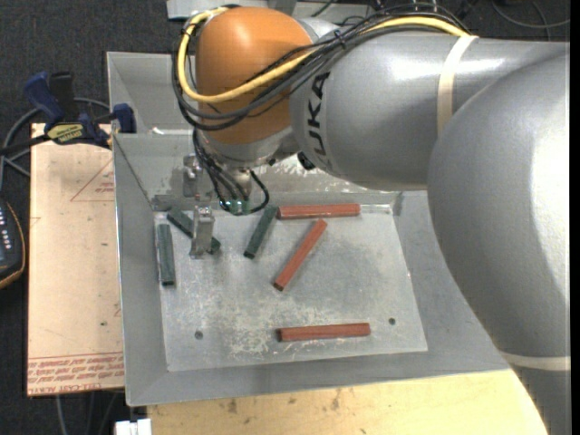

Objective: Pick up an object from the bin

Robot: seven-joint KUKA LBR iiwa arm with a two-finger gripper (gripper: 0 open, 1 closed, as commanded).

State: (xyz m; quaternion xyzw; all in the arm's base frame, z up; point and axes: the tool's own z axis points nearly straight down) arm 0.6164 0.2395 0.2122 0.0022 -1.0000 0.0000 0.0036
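Observation:
My gripper (202, 241) hangs under the orange dome, low over the bin's left part. It stands right on a short dark green bar (184, 222) that lies slanted beneath it and is partly hidden by it. A second green bar (165, 254) lies upright just to its left. A third green bar (260, 232) lies slanted close on its right.
Three red-brown bars lie to the right: one (319, 211) level near the back wall, one (299, 254) slanted in the middle, one (323, 332) level near the front edge. The arm's big grey body covers the bin's right side.

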